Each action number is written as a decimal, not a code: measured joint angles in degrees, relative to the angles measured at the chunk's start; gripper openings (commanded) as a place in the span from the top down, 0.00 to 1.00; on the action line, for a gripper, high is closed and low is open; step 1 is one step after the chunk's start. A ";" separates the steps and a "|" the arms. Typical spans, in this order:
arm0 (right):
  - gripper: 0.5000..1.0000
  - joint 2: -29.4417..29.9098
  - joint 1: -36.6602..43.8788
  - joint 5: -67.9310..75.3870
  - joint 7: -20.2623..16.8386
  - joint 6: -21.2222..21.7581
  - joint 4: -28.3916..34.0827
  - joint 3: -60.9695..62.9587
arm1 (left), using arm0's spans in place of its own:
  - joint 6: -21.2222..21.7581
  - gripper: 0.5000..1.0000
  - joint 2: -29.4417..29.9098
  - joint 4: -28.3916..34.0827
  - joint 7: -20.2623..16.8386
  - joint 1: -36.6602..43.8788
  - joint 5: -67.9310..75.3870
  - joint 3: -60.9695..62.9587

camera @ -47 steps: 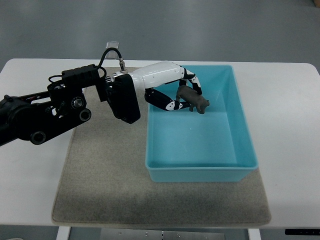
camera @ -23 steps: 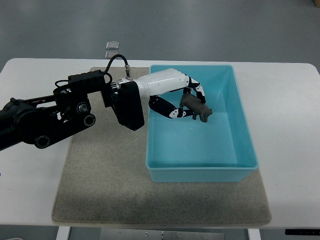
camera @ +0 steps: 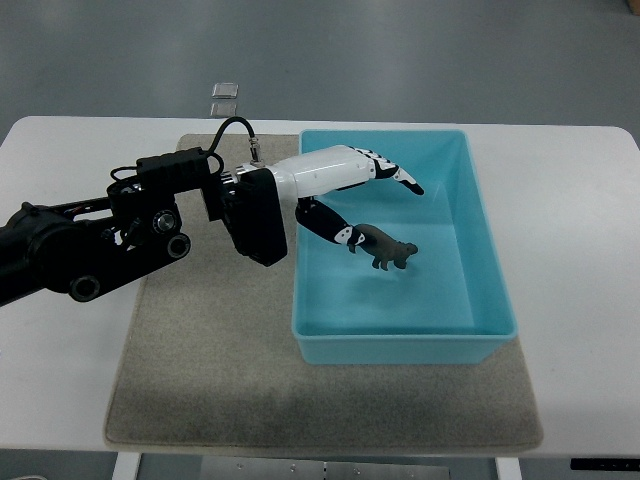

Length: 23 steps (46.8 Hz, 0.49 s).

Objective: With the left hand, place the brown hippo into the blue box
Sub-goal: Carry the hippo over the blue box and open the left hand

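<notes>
The brown hippo [camera: 388, 250] is in the air inside the blue box [camera: 480, 240], above the middle of its floor. My left hand [camera: 378, 205] reaches over the box's left wall from the picture's left. Its fingers [camera: 400, 178] are stretched out above and behind the hippo, and the thumb [camera: 335, 228] points down just left of it. The hand is open and holds nothing. The right arm does not show.
The box sits on a grey felt mat [camera: 200, 370] spread over a white table [camera: 580, 300]. The black forearm [camera: 100, 235] lies across the mat's left part. A small clear object [camera: 225, 90] sits beyond the table's far edge.
The left hand lowered the hippo into the box, then spread its fingers and let it go. The hippo is now falling to the box floor.
</notes>
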 measured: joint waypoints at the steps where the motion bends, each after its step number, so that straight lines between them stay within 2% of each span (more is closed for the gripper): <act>1: 0.13 0.00 0.00 0.00 0.00 0.00 0.00 0.00 | -0.04 0.10 0.00 0.00 0.00 0.00 -0.03 0.00; 10: 0.13 0.00 -0.01 0.01 0.00 -0.02 0.00 0.00 | -0.07 0.01 0.10 0.10 0.00 0.00 -0.49 -0.01; 23: 0.13 0.00 0.00 0.04 0.00 -0.04 0.00 0.00 | 0.34 0.01 0.93 1.21 0.00 0.04 -9.62 -1.18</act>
